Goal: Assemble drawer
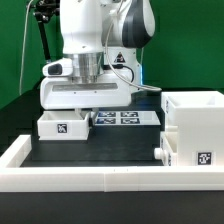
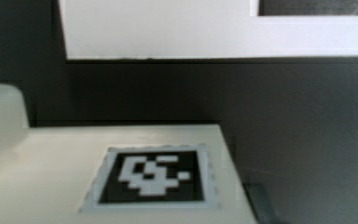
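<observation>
A small white drawer tray point(image 1: 62, 125) with a black-and-white tag lies on the dark table at the exterior view's left. My gripper point(image 1: 85, 110) hangs directly over its right end, very close to it; I cannot tell whether the jaws are closed on its end wall. The wrist view shows a tagged white face of the tray point(image 2: 153, 175) from close above. The tall white drawer shell point(image 1: 195, 120) stands at the exterior view's right, with a tag low on its front and a small knob point(image 1: 160, 152) sticking out of its left side.
The marker board point(image 1: 120, 118) lies flat to the right of the tray and shows in the wrist view point(image 2: 158, 30). A long low white rail point(image 1: 100, 175) runs along the front and left of the table. Cables hang behind the arm.
</observation>
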{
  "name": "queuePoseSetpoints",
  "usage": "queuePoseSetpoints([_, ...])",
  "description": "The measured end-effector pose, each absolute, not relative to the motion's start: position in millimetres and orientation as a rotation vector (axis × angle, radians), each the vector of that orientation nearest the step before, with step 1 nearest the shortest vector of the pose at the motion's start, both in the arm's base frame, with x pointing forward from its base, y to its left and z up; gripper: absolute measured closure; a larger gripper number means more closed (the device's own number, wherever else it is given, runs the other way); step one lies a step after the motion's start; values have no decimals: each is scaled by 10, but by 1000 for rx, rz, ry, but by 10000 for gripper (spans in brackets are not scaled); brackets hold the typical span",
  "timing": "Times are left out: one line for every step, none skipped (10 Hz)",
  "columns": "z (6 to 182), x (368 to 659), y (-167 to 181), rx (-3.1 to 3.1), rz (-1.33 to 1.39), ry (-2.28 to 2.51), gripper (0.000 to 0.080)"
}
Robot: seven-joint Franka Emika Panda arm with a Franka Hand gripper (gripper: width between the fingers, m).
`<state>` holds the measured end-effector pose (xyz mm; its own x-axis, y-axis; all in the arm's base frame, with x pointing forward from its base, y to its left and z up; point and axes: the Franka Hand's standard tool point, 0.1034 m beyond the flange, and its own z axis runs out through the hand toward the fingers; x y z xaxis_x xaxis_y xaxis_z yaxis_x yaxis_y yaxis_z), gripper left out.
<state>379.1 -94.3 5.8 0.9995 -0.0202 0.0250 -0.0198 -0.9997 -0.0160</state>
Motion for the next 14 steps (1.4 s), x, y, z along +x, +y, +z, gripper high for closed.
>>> queuePoseSetpoints([67,3798,-924,-3124,-38,20,757])
queuePoseSetpoints([124,3838,-843,-3120,-38,-23,757])
queuePoseSetpoints([212,3885,-744,-3111,-33,-92,757])
queuePoseSetpoints([299,3905,-667,-3087,10,-165,757])
queuePoseSetpoints([413,3938,-611,-3061,49,-202,757])
queuePoseSetpoints([554,4005,-556,-3045,60,-263,757])
queuePoseSetpoints([634,4068,-518,-3034,67,-340,757])
queuePoseSetpoints([627,4077,-521,-3034,63,-337,756])
queuePoseSetpoints([620,4071,-523,-3028,64,-388,756])
queuePoseSetpoints([619,4070,-527,-3005,58,-529,755])
queuePoseSetpoints([613,4067,-528,-2993,57,-590,755])
queuePoseSetpoints([612,4118,-555,-2943,25,-873,755])
queuePoseSetpoints([623,4188,-579,-2871,7,-1114,755])
queuePoseSetpoints([627,4268,-592,-2803,-7,-1291,755])
